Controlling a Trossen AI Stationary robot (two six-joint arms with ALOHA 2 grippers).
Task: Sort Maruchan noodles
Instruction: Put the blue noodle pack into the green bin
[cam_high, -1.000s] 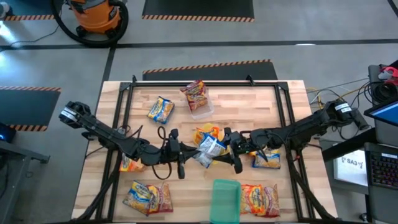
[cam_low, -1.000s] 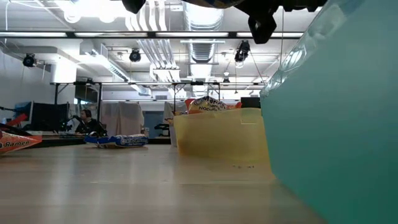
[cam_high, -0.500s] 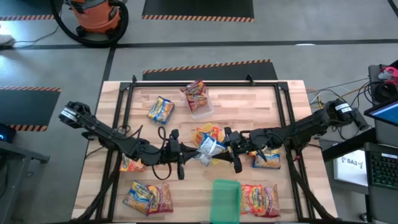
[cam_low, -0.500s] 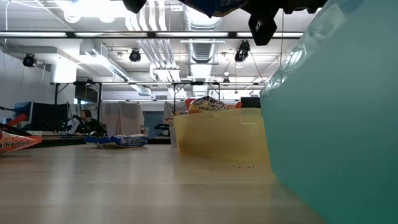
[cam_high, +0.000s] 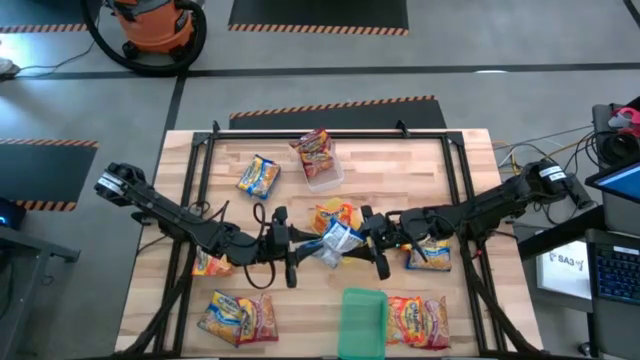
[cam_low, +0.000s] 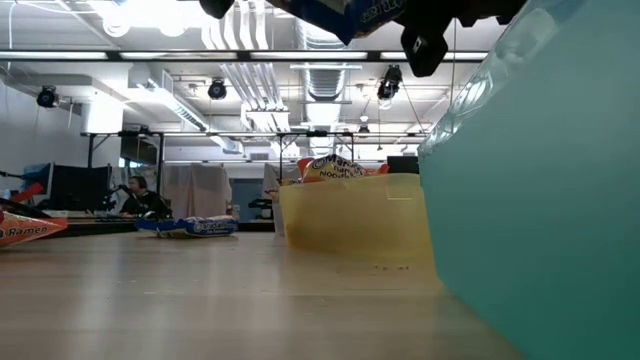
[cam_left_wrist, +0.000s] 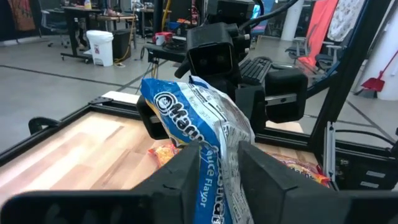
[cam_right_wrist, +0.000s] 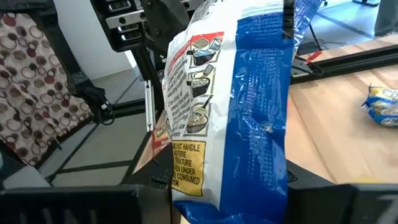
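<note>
Mid-table: left gripper (cam_high: 297, 247) opens to let go while right gripper (cam_high: 372, 240) pinches one blue Maruchan packet (cam_high: 335, 239), aloft.

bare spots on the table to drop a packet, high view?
Free: wooden table's far right stretch, beyond the clear tray; near strip left of the green tray. Crowded: centre, where both grippers meet on the blue crinkly noodle packet by the yellow tray.

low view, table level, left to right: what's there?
Red ramen packet at the left edge → blue ramen packet lying flat → yellow tray with an orange packet sticking out above its rim → green tray filling the right side, nearest the camera.
</note>
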